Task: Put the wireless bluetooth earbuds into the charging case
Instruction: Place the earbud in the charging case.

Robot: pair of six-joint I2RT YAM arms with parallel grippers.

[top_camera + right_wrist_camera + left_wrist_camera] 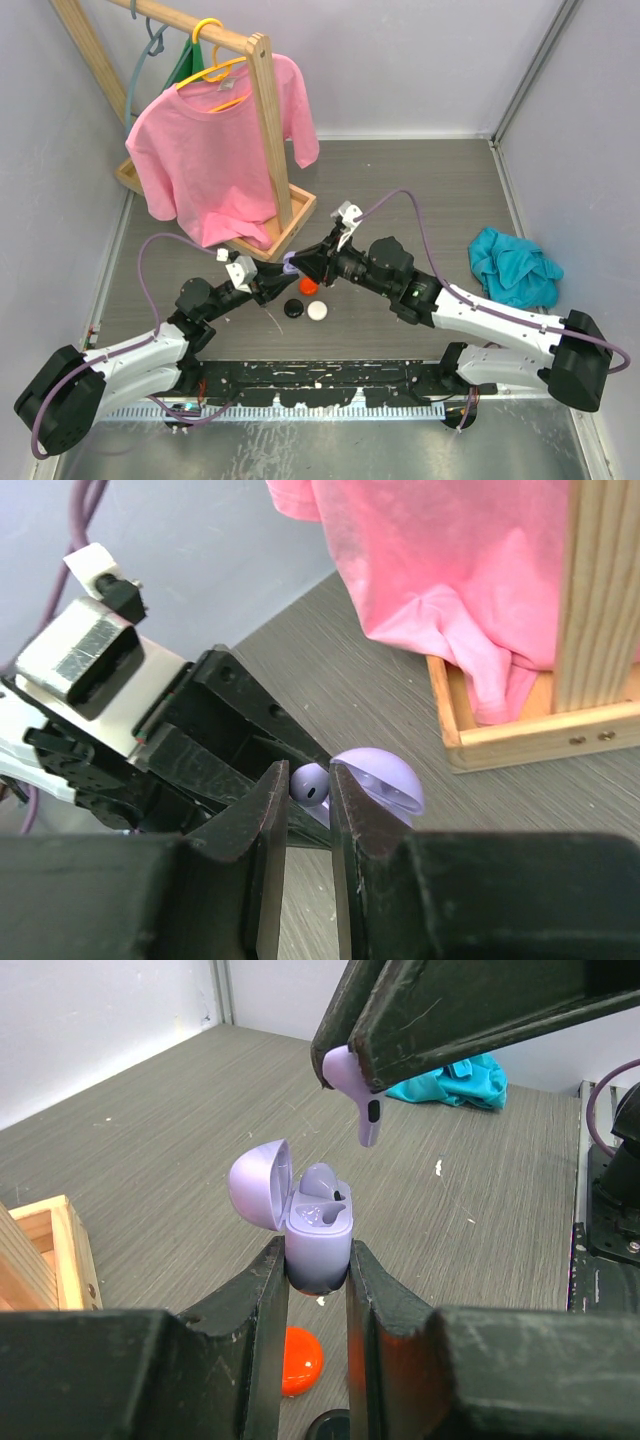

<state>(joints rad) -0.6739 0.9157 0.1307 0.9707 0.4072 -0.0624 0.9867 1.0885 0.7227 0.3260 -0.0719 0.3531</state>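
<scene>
My left gripper (316, 1260) is shut on the base of a purple charging case (318, 1230), held upright with its lid (262, 1182) swung open to the left. A rounded purple piece seems to sit in the case's far well (321, 1178). My right gripper (308, 775) is shut on a purple earbud (311, 783). In the left wrist view that earbud (358, 1100) hangs stem-down just above and slightly right of the open case, apart from it. In the top view both grippers meet at mid-table by the case (290, 265).
Closed round cases lie on the table below the grippers: orange (308, 286), black (293, 308) and white (317, 310). A wooden rack (270, 130) with a pink T-shirt (215, 150) stands just behind to the left. A teal cloth (512, 265) lies at the right.
</scene>
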